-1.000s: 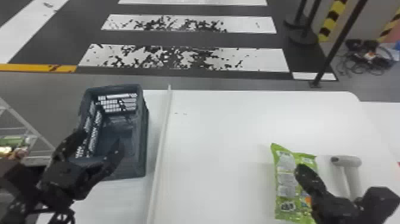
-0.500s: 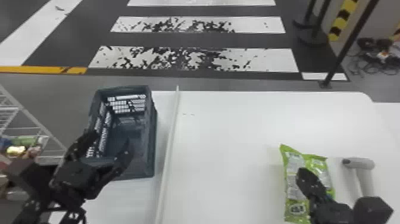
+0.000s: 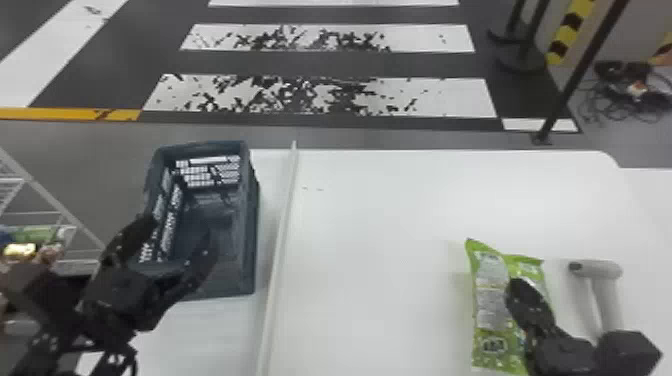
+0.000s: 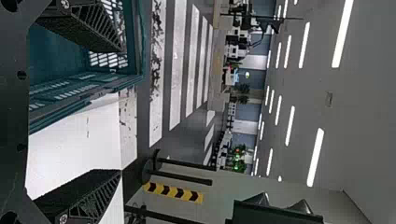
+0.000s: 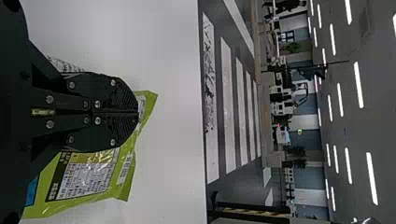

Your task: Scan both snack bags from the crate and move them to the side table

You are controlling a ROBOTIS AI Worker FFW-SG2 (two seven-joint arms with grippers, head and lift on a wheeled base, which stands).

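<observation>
1. A green snack bag (image 3: 492, 305) is lying on the right part of a white table (image 3: 390, 240), its printed panel facing up.
2. The right gripper (image 3: 517, 292) is hanging over the bag, covering part of it; in the right wrist view, its two fingers (image 5: 123, 95) are pressing together along their inner edges. Whether they are touching the bag, I cannot tell.
3. A grey T-shaped device (image 3: 600, 270) is resting just to the right of the bag, its handle running back toward the robot.
4. A pale rail (image 3: 280, 240) is running lengthwise across the table, well apart from the bag, to its left.
5. The dark slatted crate (image 3: 247, 215) is standing upright on the other side of the rail, near it.
6. The left gripper (image 3: 177, 240) is hovering at the crate's near left part, its fingers spreading wide apart and pinching nothing.
7. Farther left, a wire rack (image 3: 60, 212) is holding some colourful items.
8. Beyond the table, white stripes (image 3: 320, 95) are crossing the dark floor; black posts are standing to the right, and tangled cables (image 3: 625, 97) are lying past them.
</observation>
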